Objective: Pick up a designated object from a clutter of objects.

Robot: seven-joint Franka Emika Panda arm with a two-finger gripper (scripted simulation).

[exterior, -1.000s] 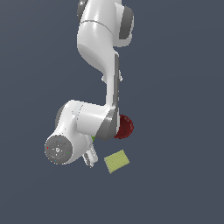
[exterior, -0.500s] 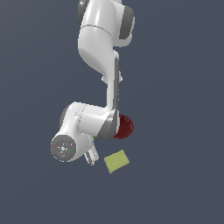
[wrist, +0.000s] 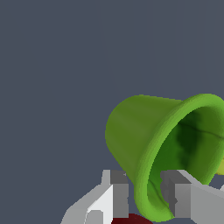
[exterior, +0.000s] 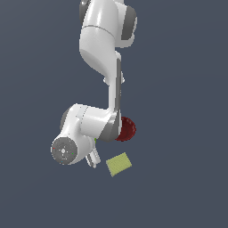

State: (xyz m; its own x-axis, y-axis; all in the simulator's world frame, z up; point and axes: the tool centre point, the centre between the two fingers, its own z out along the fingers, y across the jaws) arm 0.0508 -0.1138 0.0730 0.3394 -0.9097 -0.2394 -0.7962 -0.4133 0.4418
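Seen close in the wrist view: small bright green round cup (wrist: 144,131), tipped on its side, darker green interior facing the camera, rim between the two grey fingers (wrist: 119,186) of the end effector (wrist: 146,192), one finger outside the wall and the other inside the mouth. End effector still open around that rim, not yet gripping the cup. Sliver of dark red fluted bowl (wrist: 129,218) showing between the fingers at the picture's edge, and a scrap of yellow-green at the far edge beyond the cup, too small to identify. In the exterior view: white jointed robot arm (exterior: 104,49) folded down over the clutter, hiding almost all of the cup; only a thin green speck visible by the wrist. Dark red bowl (exterior: 127,129) partly covered by the arm's lower joint; flat pale yellow square sponge (exterior: 119,164) lying apart from the bowl, just beside the end effector (exterior: 93,159), toward the exterior view's right, on plain dark grey ground (exterior: 187,111)
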